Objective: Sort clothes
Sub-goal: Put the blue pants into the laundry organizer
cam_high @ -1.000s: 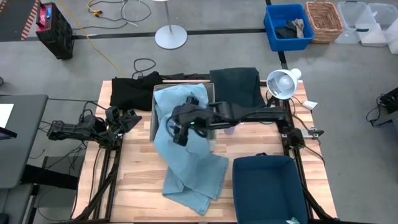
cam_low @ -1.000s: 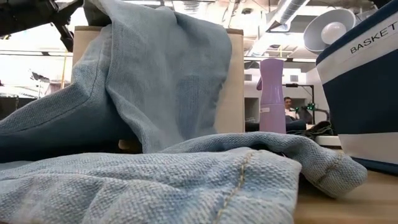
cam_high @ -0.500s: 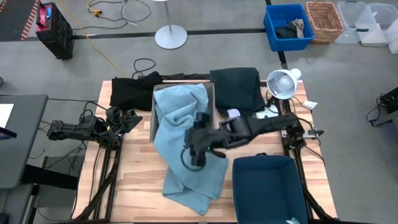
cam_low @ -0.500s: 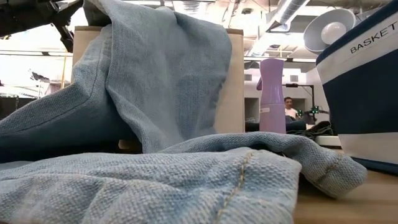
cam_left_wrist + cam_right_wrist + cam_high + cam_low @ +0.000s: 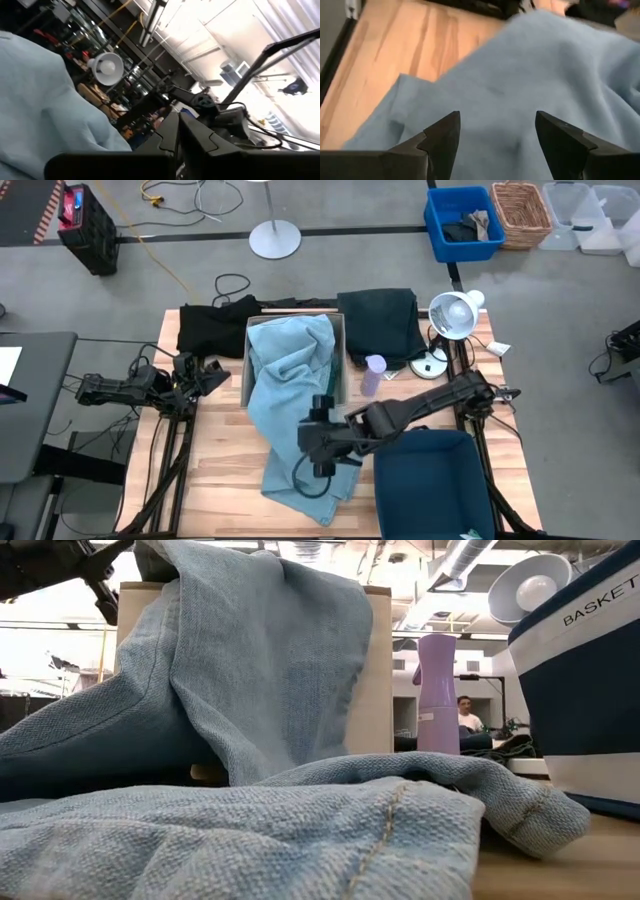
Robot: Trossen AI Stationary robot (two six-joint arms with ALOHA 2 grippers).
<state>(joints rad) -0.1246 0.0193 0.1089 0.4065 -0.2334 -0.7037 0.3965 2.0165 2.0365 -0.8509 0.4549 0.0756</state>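
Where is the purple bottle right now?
In the high view, the purple bottle stands right of the beige box, in front of the dark green garment and left of the lamp.

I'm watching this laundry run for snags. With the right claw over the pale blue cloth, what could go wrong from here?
1. The pale blue cloth hangs half in the beige box, half on the table; a pull by the open right claw might tip the box.
2. The purple bottle stands close beside the box and the right arm, so a swing could knock it over.
3. The claw may pinch only one fold.
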